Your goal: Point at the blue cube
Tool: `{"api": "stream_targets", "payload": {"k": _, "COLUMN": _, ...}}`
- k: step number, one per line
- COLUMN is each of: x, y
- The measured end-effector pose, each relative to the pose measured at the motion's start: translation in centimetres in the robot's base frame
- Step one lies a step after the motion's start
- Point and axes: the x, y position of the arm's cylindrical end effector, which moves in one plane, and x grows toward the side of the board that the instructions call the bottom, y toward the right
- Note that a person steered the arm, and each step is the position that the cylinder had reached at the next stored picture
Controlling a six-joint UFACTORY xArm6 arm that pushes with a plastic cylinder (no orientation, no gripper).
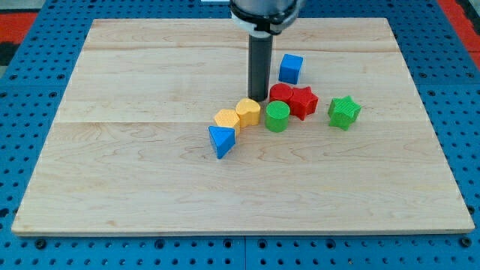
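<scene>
Blue cube (291, 68) sits alone toward the tabletop's (150, 165) top right, apart from my tip (259, 98), which has no fingers. I judge a short rightward-upward slide best, skirting the red blocks (294, 98) just beside it.

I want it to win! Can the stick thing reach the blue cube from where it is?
Probably yes. My tip sits just left of the blue cube, with bare board between them; the red blocks lie lower, off that path.
</scene>
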Motion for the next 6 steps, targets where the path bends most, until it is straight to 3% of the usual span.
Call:
{"api": "stream_targets", "payload": {"k": 1, "x": -5.1, "y": 0.4}}
{"api": "stream_targets", "payload": {"k": 3, "x": -10.3, "y": 6.7}}
{"api": "stream_targets", "payload": {"k": 6, "x": -7.5, "y": 7.2}}
